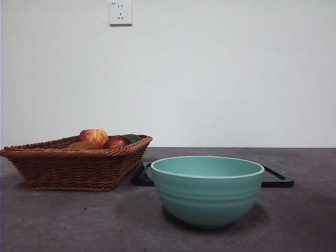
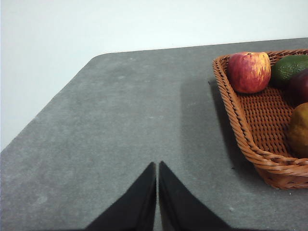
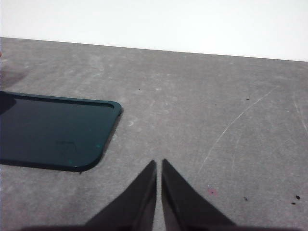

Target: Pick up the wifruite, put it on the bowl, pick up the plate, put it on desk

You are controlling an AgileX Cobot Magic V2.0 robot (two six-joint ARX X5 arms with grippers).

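Above the bare desk, the left gripper hovers with its two black jaws pressed together and nothing between them; the wicker basket lies just off to one side of it, holding a red-and-yellow apple, a green avocado-like fruit, a dark red fruit and a yellowish fruit. Over the opposite part of the desk, the right gripper is likewise closed and empty, poised near a rounded corner of the glossy black tray. Neither arm enters the front view, so both appear to be waiting, each stationed by the object it would most plausibly serve: the left by the fruit, the right by the tray. Nearest the front camera stands the mint-green bowl, and no fruit shows above its rim, with the tray behind it and the basket beside it. No step of the task appears done yet.
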